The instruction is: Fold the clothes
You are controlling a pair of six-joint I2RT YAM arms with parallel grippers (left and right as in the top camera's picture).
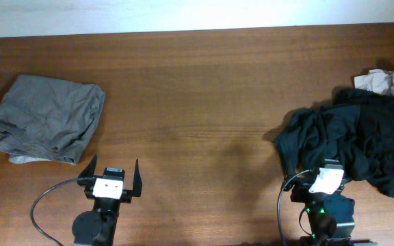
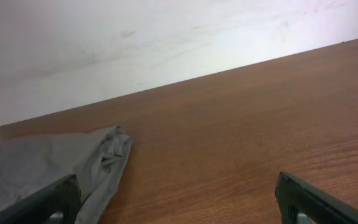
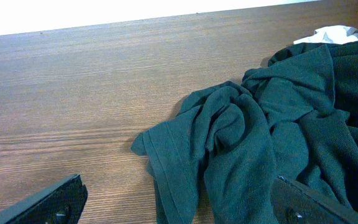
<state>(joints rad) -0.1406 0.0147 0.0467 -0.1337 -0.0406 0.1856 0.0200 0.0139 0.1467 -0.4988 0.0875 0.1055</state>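
At the far left of the wooden table (image 1: 197, 75) lies a grey garment (image 1: 46, 117), loosely folded into a rough rectangle with a paler layer showing at its near edge. In the left wrist view the same grey cloth (image 2: 42, 163) sits ahead and to the left, its folded hem resting flat on the wood.

The left gripper (image 1: 115, 165) sits at the near edge, just to the right of the grey garment and apart from it. Its jaws are spread wide with nothing between them, and its two dark fingers (image 2: 50, 200) frame bare wood in the wrist view.

The middle of the table shows only wood grain.

Farther right, the right gripper (image 1: 328, 171) sits at the near edge of a crumpled black pile of clothes (image 1: 358, 137). Its jaws are also spread wide and grip nothing. In its wrist view one finger (image 3: 48, 200) is over bare wood, while the other is low at the right against the dark cloth (image 3: 247, 137), whose hemmed edge spills leftward onto the table.

Behind the black pile, at the far right, lies a rumpled beige garment (image 1: 383, 80), partly tucked under the dark cloth.
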